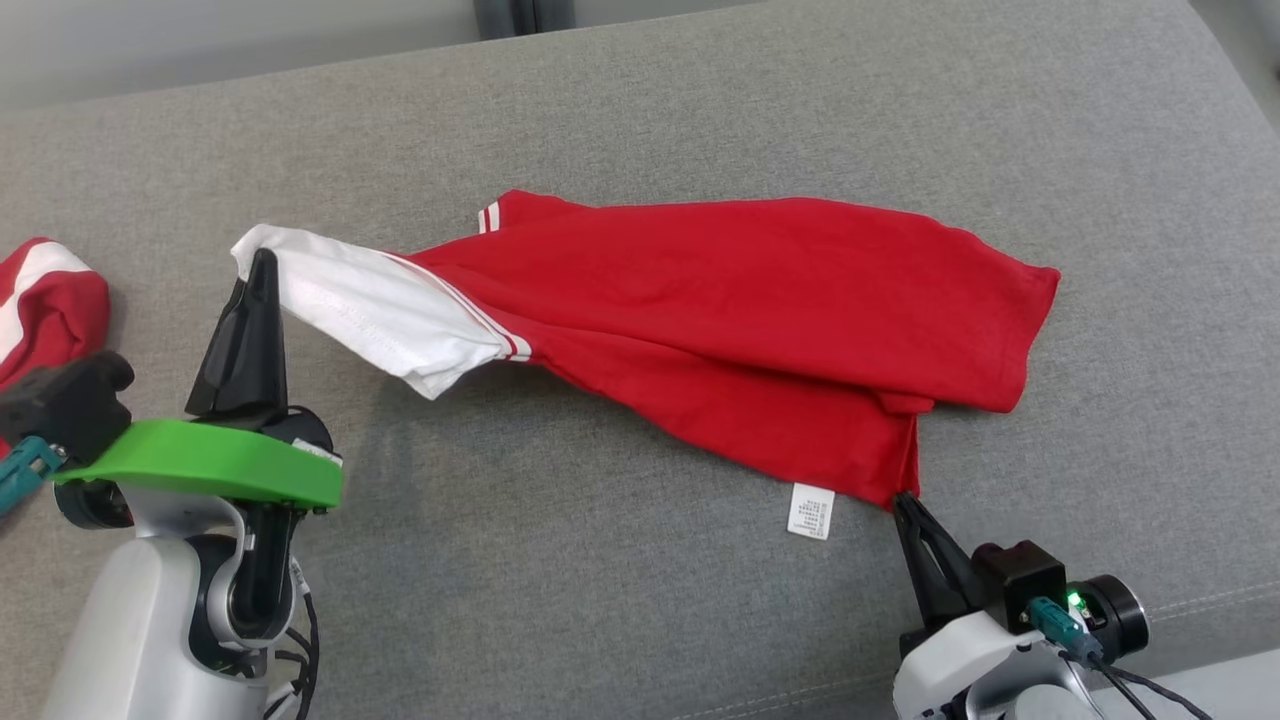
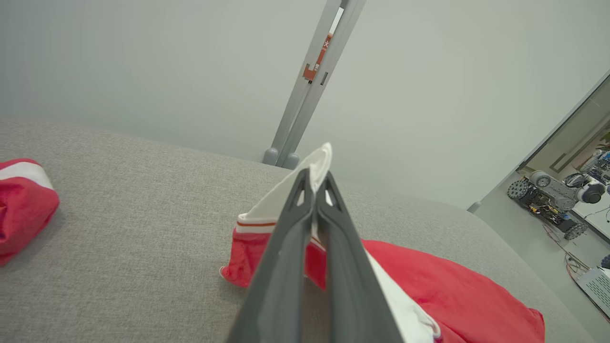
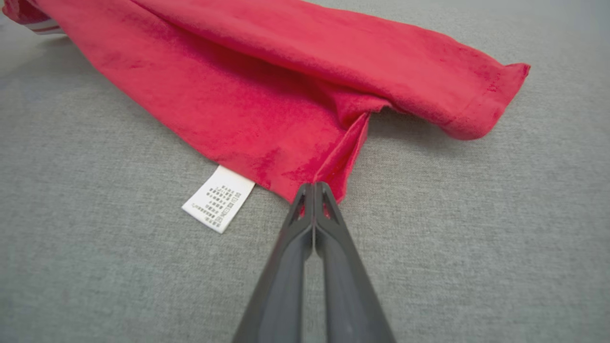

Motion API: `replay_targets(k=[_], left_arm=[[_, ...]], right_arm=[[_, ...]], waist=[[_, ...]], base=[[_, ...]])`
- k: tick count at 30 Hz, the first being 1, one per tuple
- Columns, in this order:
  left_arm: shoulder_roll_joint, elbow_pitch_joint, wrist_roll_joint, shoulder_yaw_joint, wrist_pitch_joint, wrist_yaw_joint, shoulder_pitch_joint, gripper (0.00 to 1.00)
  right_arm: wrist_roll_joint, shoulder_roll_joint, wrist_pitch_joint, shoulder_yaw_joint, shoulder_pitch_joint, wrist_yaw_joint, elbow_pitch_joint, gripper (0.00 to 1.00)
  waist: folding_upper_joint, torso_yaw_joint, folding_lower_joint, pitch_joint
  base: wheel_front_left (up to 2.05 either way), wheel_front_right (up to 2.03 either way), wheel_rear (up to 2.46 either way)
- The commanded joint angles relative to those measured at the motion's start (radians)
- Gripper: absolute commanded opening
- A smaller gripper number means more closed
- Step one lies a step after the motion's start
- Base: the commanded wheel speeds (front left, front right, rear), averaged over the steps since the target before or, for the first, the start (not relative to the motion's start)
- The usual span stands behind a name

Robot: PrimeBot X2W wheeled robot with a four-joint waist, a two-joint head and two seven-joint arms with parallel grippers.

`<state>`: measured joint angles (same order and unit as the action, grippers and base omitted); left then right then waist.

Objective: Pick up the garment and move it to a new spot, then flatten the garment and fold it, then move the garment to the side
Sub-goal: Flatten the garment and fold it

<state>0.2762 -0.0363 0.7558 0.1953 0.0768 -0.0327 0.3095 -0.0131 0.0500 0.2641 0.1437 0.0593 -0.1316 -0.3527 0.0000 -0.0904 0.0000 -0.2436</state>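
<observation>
**Two garments, two grippers, one label on the grey surface**

Two garments are counted on the grey upholstered surface [image 1: 640,120]. The red garment [image 1: 760,300] is stretched across the middle, its body folded over itself so that the lower layers are hidden. One white sleeve [image 1: 380,305] is drawn out toward the left edge, and one striped cuff [image 1: 490,215] can be seen at the garment's far side. One white care label [image 1: 810,510] is turned out at the near hem; its print is too small to be read.

Both grippers are seen with their jaws pressed together. The end of the white sleeve is pinched in the left gripper [image 1: 262,262] and lifted off the surface. The near hem corner of the red garment is pinched at the very tips of the right gripper [image 1: 903,503], toward the front edge and just beside the label.

The second garment [image 1: 45,300], red with a white band, is bunched at the left edge, well apart from the first. It is cut off by the frame and partly covered by the left arm.
</observation>
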Motion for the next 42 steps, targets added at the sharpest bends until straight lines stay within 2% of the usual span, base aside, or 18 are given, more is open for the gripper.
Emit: replay_targets(k=[1,5,13,19,24,26,30,34,36,38,42], left_arm=[[0.005,0.002,0.014,-0.011,0.008,-0.002,-0.013,0.00],[0.004,0.023,0.033,-0.029,0.020,0.005,-0.007,0.00],[0.005,0.158,0.143,-0.085,-0.024,0.024,0.071,0.00],[0.018,0.295,0.206,-0.119,-0.103,-0.015,0.214,0.00],[0.023,0.369,0.258,-0.126,-0.196,-0.069,0.393,0.00],[0.021,0.349,0.283,-0.121,-0.238,-0.091,0.479,0.00],[0.011,0.224,0.303,-0.106,-0.302,-0.130,0.662,0.00],[0.016,0.049,0.263,-0.063,-0.335,-0.131,0.873,0.00],[0.009,-0.042,0.239,-0.049,-0.328,-0.124,0.992,0.00],[-0.003,-0.119,0.223,-0.043,-0.301,-0.099,1.119,0.00],[-0.011,-0.277,0.140,-0.024,-0.189,-0.053,1.321,0.00]], right_arm=[[-0.001,0.006,0.000,0.006,0.016,0.002,0.009,0.00],[-0.028,0.014,0.000,0.012,0.011,0.002,0.084,0.00],[-0.127,0.055,0.000,-0.058,0.064,0.002,0.345,0.00],[-0.209,0.115,0.000,-0.132,0.196,0.002,0.527,0.00],[-0.242,0.187,0.000,-0.178,0.354,0.002,0.582,0.00],[-0.253,0.217,0.000,-0.175,0.434,0.002,0.546,0.00],[-0.269,0.258,-0.013,-0.124,0.640,0.002,0.405,0.00],[-0.293,0.270,-0.056,-0.081,0.893,0.002,0.220,0.00],[-0.281,0.275,-0.063,-0.064,1.027,0.002,0.129,0.00],[-0.258,0.275,-0.060,-0.056,1.156,0.002,0.044,0.00],[-0.194,0.263,-0.022,-0.085,1.378,0.002,-0.111,0.00]], waist=[[0.0000,0.001,0.0000,0.003],[0.0000,0.001,0.0000,0.008],[0.0000,0.001,0.0000,0.006],[0.0000,0.008,0.0000,-0.013],[0.0000,0.023,0.0000,-0.040],[0.0000,0.028,0.0000,-0.056],[0.0000,0.035,0.0000,-0.108],[0.0000,0.038,0.0000,-0.199],[0.0000,0.038,0.0000,-0.255],[0.0000,0.037,0.0000,-0.318],[0.0000,0.034,0.0000,-0.415]], base=[[0.00,0.00,0.00],[0.00,0.00,0.00],[0.00,0.00,0.00],[0.00,0.00,0.00],[0.00,0.00,0.00],[0.00,0.00,0.00],[0.00,0.00,0.00],[0.00,0.00,0.00],[0.00,0.00,0.00],[0.00,0.00,0.00],[0.00,0.00,0.00]])
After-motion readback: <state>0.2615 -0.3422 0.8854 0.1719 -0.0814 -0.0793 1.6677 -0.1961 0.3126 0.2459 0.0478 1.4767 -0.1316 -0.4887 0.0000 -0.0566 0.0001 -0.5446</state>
